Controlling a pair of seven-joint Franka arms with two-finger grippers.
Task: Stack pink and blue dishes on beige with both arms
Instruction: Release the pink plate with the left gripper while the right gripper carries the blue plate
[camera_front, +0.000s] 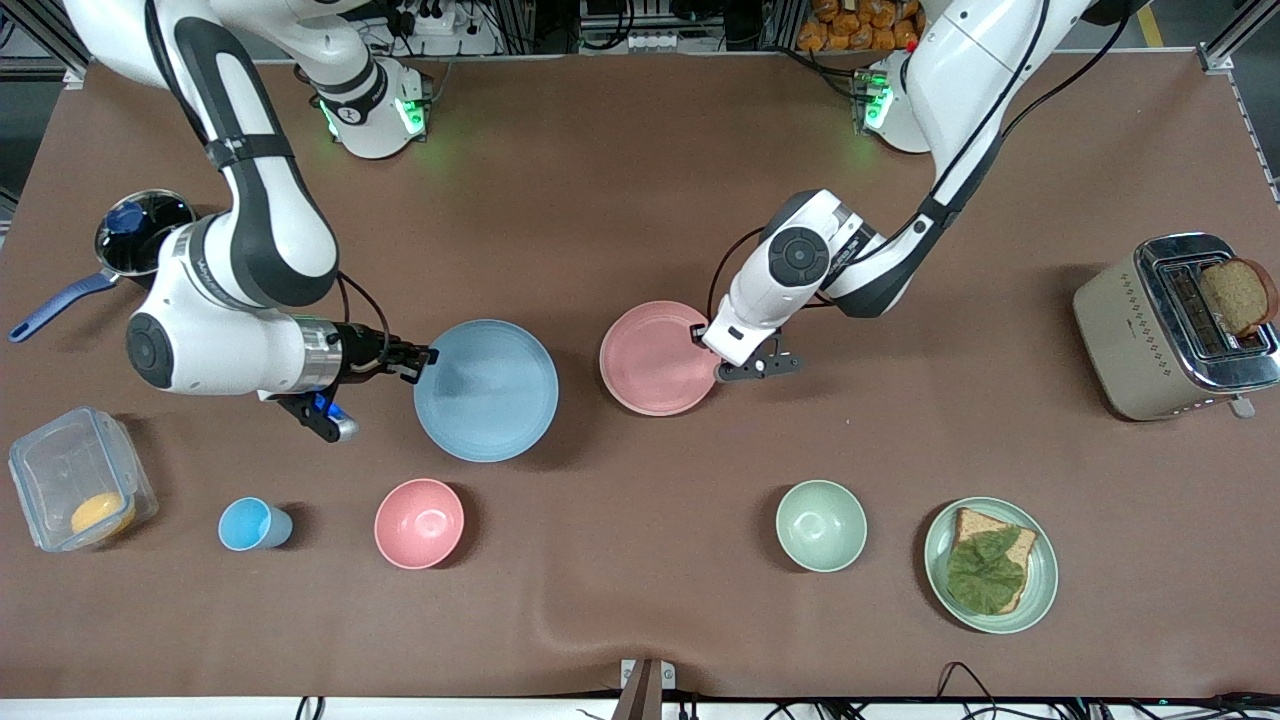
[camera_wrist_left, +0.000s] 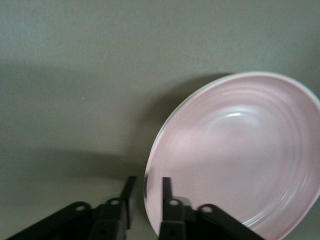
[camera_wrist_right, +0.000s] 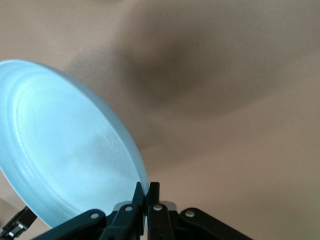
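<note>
The light blue plate (camera_front: 486, 390) hangs tilted a little above the table's middle, toward the right arm's end. My right gripper (camera_front: 425, 357) (camera_wrist_right: 146, 186) is shut on the blue plate's (camera_wrist_right: 65, 150) rim. The pale pink plate (camera_front: 655, 357) (camera_wrist_left: 240, 150) lies flat beside it, toward the left arm's end. My left gripper (camera_front: 708, 345) (camera_wrist_left: 148, 180) stands open astride its rim, one finger over the plate and one outside it, with gaps showing. The beige plate is hidden or out of view.
Nearer the camera stand a blue cup (camera_front: 255, 524), a pink bowl (camera_front: 419, 523), a green bowl (camera_front: 821, 525) and a mint plate (camera_front: 1043, 578) with bread and a leaf. A toaster (camera_front: 1170, 325), a pot (camera_front: 145, 232) and a clear box (camera_front: 80, 490) sit at the table's ends.
</note>
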